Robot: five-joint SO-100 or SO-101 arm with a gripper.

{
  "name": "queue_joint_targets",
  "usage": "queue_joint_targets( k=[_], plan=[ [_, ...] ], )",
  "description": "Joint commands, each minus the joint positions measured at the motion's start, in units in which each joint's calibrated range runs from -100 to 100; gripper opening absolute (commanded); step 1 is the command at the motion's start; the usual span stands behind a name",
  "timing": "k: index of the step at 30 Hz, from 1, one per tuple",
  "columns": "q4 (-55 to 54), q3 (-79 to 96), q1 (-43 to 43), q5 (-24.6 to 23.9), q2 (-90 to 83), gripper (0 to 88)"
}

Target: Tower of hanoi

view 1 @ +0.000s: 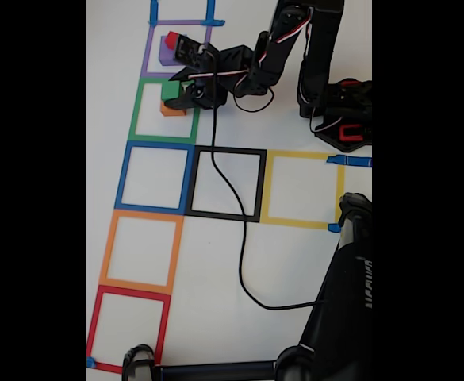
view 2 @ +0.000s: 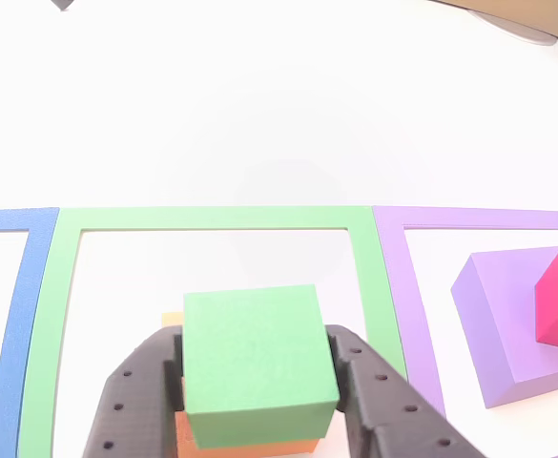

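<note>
White tabletop point(view 1: 295, 262) carries coloured tape squares. From the fixed view, the gripper point(view 1: 176, 95) reaches into the green square point(view 1: 136, 119), clasping the green cube point(view 1: 170, 90) atop an orange block point(view 1: 171, 110). From the other view, both fingers point(view 2: 131, 401) press that cube's sides; purple block point(view 2: 498, 324) with red cube point(view 2: 557, 301) sits right.

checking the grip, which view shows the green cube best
The other view: the green cube sits large between the black gripper fingers, atop an orange block. The fixed view shows it small, partly hidden by the arm.
</note>
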Motion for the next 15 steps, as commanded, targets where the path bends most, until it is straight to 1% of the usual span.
queue_joint_targets(
  k=[1,15],
  plan=[
    [-1.51,-0.82,0.28,0.36,0.18,4.9],
    [-1.43,-3.00,-0.10,0.36,0.58,5.0]
  ],
)
